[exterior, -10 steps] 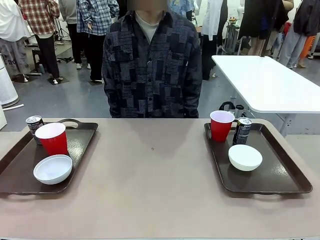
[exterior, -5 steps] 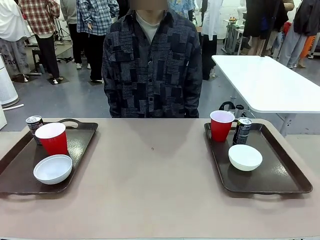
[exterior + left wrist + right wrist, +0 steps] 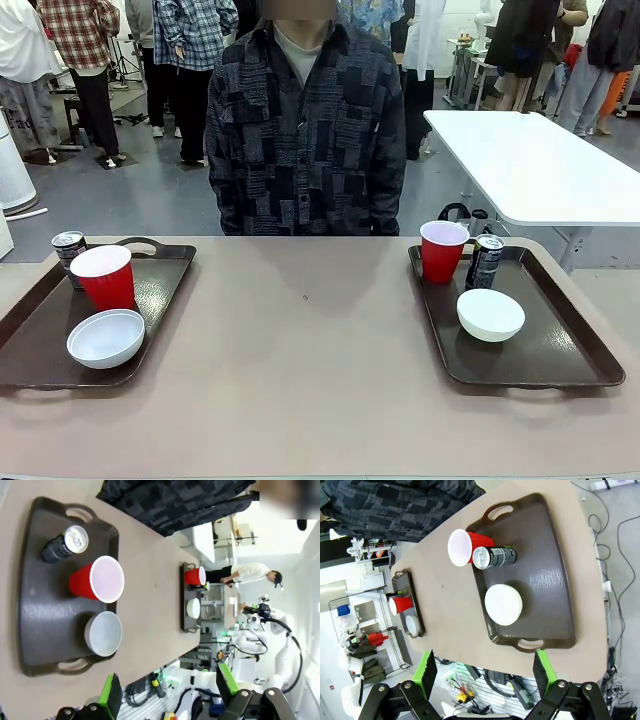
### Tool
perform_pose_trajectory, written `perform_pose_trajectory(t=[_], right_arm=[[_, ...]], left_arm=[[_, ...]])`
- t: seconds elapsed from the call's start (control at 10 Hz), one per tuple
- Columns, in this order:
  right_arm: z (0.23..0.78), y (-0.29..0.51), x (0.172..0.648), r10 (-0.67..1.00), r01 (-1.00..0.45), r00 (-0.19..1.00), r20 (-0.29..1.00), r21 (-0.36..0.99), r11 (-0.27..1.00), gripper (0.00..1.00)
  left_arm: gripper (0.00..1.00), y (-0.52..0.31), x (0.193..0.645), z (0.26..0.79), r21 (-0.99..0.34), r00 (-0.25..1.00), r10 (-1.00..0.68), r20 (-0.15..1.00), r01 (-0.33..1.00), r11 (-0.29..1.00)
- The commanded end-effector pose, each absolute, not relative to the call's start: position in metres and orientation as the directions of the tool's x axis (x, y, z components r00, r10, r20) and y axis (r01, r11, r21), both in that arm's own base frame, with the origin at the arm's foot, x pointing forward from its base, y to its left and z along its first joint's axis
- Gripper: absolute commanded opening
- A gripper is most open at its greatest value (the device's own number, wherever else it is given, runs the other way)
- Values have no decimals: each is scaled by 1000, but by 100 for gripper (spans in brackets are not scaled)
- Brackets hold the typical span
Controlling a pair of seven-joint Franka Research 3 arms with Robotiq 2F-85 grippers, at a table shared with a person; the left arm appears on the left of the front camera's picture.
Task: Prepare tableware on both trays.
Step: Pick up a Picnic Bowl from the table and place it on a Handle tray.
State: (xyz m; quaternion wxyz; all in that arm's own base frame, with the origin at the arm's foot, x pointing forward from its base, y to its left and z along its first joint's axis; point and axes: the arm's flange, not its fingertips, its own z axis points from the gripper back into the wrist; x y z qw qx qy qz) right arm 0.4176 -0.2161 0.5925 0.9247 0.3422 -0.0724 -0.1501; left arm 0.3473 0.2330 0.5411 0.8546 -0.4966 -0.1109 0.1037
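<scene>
we note each tray carries one full set. on the left tray (image 3: 160, 285): red cup (image 3: 103, 277), can (image 3: 67, 247) behind it, white bowl (image 3: 106, 338) nearest us. on the right tray (image 3: 560, 335): red cup (image 3: 442, 250) beside can (image 3: 485, 262), bowl (image 3: 490, 314) in front. left gripper (image 3: 167, 690) and right gripper (image 3: 485, 670) hang above their trays, fingers spread, holding nothing. a person (image 3: 303, 130) stands at the far edge.

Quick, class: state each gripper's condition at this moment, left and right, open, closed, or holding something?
Left gripper: open, holding nothing, up above the table.
Right gripper: open, holding nothing, up above the table.
</scene>
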Motion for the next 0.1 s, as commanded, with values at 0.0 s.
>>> perform_pose_trajectory(t=[0.0], right_arm=[[592,-215,419,-333,227,942,40,654,722,100]], left_arm=[[100,235,342,540,-884,949,297,107,-46,465]])
